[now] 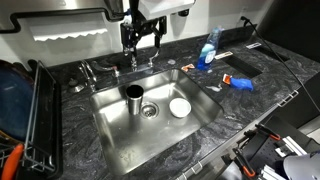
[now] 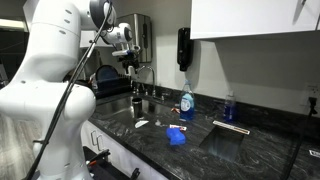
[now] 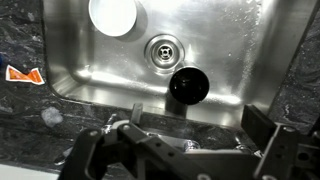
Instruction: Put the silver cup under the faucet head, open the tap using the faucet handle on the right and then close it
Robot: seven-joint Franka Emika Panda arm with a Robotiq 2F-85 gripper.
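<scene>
Your gripper (image 1: 143, 62) hangs over the back rim of the sink (image 1: 115, 140), fingers pointing down, jaws wide apart and holding nothing. The cup (image 3: 189, 87) stands on the sink floor below and a little ahead of the fingers, just beside the drain (image 3: 163, 50). The white dish (image 3: 112, 14) lies farther ahead and off to 1 side.

The cup looks set near the faucet (image 2: 150, 78), so the step in hand reads as working the right handle. That handle is small but can be picked out in the outside views; confirm it before you commit. Come down slowly and narrow the jaws only as much as you need. Push the handle with 1 finger or a light pinch, not a hard squeeze. Move it along its own arc, because a sideways shove could slip off and strike the spout. Whether the cup sits squarely under the faucet head cannot be told from here, so check that before water runs.

The cup is upright: its long axis runs vertical, mouth up toward the gripper, base on the steel. The wrist view looks almost straight into its dark mouth.
</scene>
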